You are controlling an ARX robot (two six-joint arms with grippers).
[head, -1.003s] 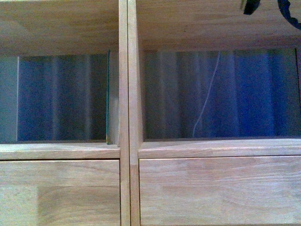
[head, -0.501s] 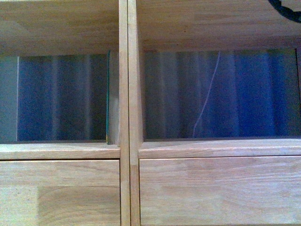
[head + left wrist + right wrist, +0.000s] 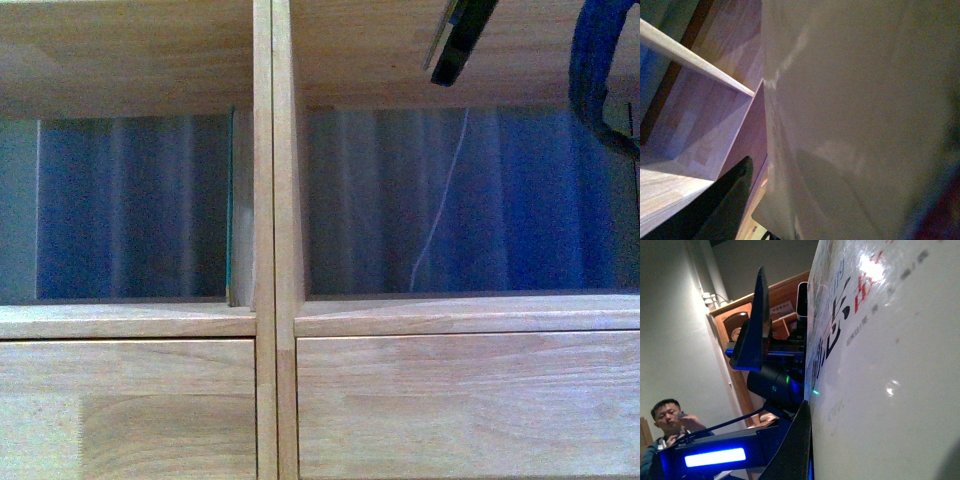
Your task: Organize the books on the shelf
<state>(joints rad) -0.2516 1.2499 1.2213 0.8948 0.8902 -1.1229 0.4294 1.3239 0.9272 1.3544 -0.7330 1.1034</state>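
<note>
**Shelf** (image 3: 263,200): fills the front view. Two cubbies are split by a centre divider, with drawer fronts (image 3: 460,400) along the bottom of the frame.

**Teal book** (image 3: 229,210): stands in the left cubby (image 3: 130,210), upright against the divider, long axis vertical.

**White book** (image 3: 890,365): fills the right half of my right wrist view. The cover is glossy with black and red print, seen at a glancing angle.

**Right gripper** (image 3: 799,440): one dark finger lies along that cover and the other is hidden behind it. I judge the gripper narrow and clamped on the white book.

**Left gripper** (image 3: 735,195): one dark finger shows at the lower left of its view, just beside a pale glossy sheet that takes up most of the frame. The sheet is probably the same book's other face. I cannot tell whether this gripper is holding it.

**Finger** (image 3: 462,40): in the upper right of the front view, dark and tilted, with a thin pale edge along it and a cable (image 3: 592,80) further right. I cannot tell which arm it belongs to.

**Relation for the coming move:** the finger hangs above the right cubby (image 3: 460,200), so that opening lies straight down the frame from it. The teal book lies down and to the left, across the divider. The pale edge is tilted while the teal book stands vertical, so I judge the white book needs righting before it goes in. I judge my right arm the nearer one to the right cubby.
</note>
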